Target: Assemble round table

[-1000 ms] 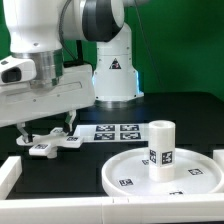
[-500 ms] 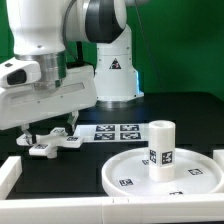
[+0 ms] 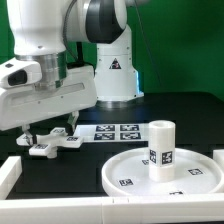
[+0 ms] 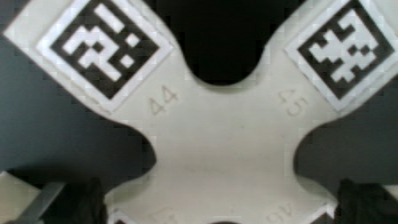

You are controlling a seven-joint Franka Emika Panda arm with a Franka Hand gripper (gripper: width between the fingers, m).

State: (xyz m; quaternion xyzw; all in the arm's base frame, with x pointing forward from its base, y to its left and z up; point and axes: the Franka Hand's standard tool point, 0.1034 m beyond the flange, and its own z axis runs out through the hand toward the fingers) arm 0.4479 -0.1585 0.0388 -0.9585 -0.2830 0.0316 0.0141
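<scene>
The white cross-shaped foot piece (image 3: pixel 50 144) stands raised off the black table on a short stem at the exterior view's left. My gripper (image 3: pixel 47 134) is low over it, open, with one finger on each side of its middle. In the wrist view the foot piece (image 4: pixel 214 130) fills the picture, showing two tagged arms, and my gripper (image 4: pixel 210 206) straddles its waist with dark fingers (image 4: pixel 59 202) standing off its edges. The large round rimmed disc (image 3: pixel 130 172) lies at the exterior view's right. The short cylindrical post (image 3: pixel 160 150) stands upright on it.
The marker board (image 3: pixel 112 131) lies flat between the foot piece and the disc. A white rail (image 3: pixel 18 172) runs along the table's near edge. The arm's white base (image 3: pixel 115 72) stands at the back, and a white block (image 3: pixel 217 156) sits at the right edge.
</scene>
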